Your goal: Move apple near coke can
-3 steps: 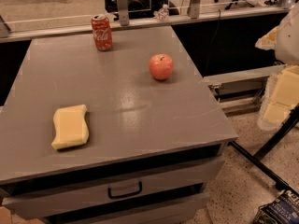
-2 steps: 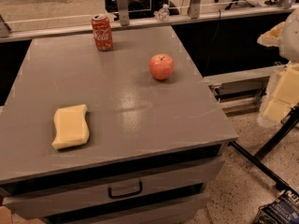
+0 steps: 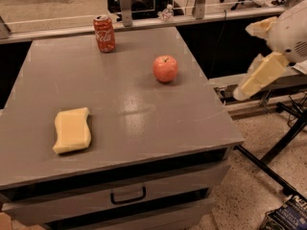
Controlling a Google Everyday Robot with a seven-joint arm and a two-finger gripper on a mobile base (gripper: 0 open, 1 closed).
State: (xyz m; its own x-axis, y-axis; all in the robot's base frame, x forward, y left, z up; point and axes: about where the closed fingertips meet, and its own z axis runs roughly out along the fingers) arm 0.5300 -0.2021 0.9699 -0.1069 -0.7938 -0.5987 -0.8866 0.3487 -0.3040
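The red-orange apple [image 3: 165, 68] sits on the grey table top [image 3: 120, 109], right of the middle towards the back. The red coke can [image 3: 104, 33] stands upright near the back edge, left of the apple and well apart from it. My gripper [image 3: 242, 61] hangs off the table's right side, level with the apple and apart from it. Its two cream fingers [image 3: 259, 74] are spread wide, with nothing between them.
A yellow sponge [image 3: 72, 130] lies at the front left of the table. A drawer with a handle [image 3: 128, 195] is under the top. A rail [image 3: 144, 20] and a small bottle [image 3: 167, 13] are behind the table. Black stand legs [image 3: 283, 143] are on the floor at right.
My gripper has moved a little left towards the table's right edge. The apple, can and sponge have not moved.
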